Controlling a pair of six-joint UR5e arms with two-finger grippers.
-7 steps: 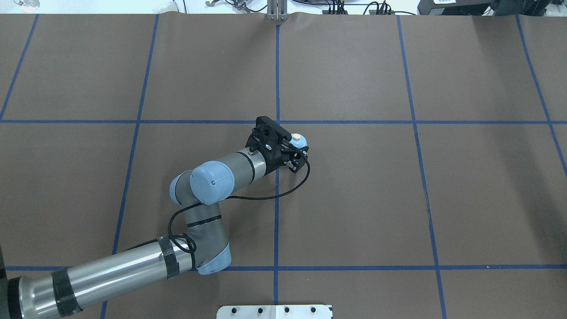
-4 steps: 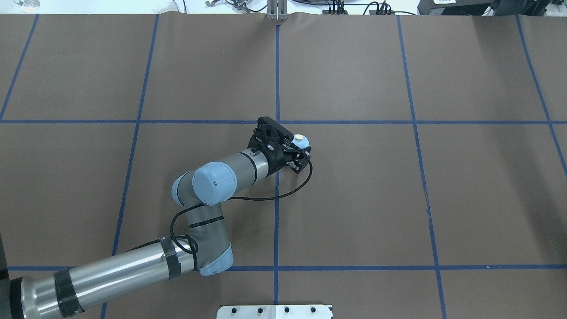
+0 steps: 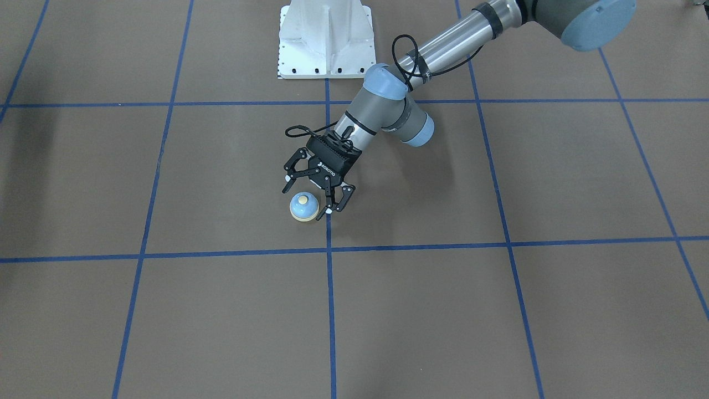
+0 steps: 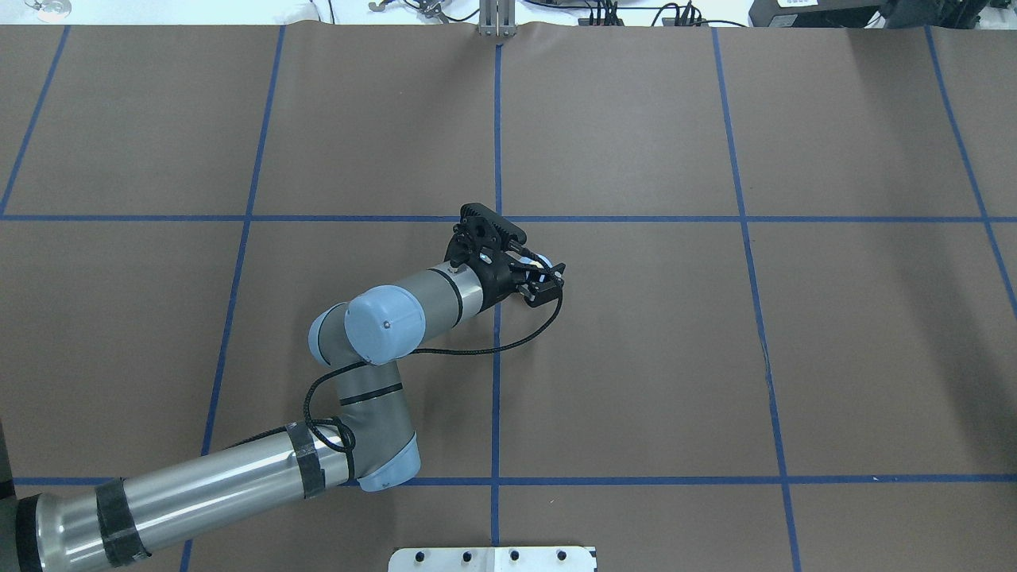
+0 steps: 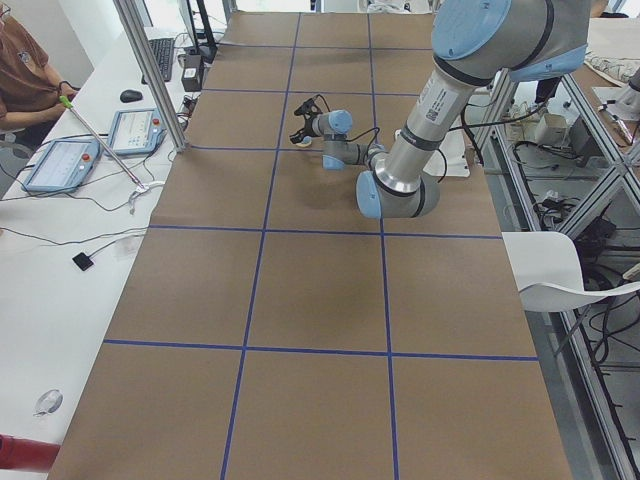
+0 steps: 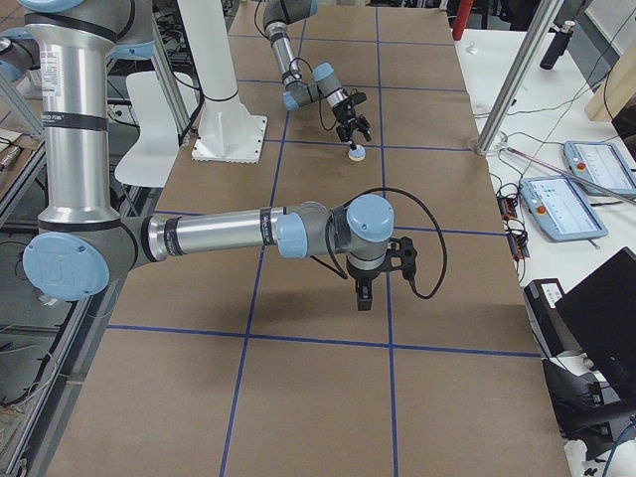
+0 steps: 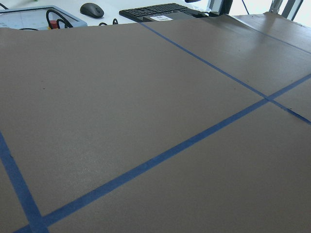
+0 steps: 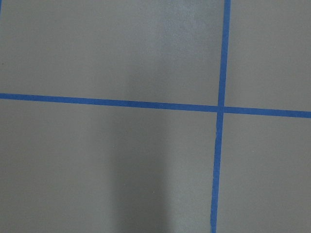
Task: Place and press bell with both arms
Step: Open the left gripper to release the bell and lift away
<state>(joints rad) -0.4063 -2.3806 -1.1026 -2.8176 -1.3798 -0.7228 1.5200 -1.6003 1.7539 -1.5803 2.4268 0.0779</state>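
Observation:
The light-blue bell (image 3: 304, 206) with its cream button stands upright on the brown table next to a blue tape line. My left gripper (image 3: 310, 198) is open and tilted down over it, with one finger on each side of the bell and small gaps showing. In the overhead view the left gripper (image 4: 544, 280) covers most of the bell (image 4: 543, 260). The exterior right view shows the bell (image 6: 355, 152) below the far arm. My right gripper (image 6: 364, 298) shows only there, pointing down over bare table far from the bell. It is open.
The white pedestal base (image 3: 325, 39) stands behind the left arm. Blue tape lines divide the brown table cover (image 4: 715, 357) into squares. A side bench with tablets (image 5: 60, 160), a metal post (image 5: 150, 70) and a seated operator (image 5: 20, 70) runs along the far edge.
My left gripper has risen a little and now covers more of the bell. The bell has shifted slightly toward the bottom of the overhead view.

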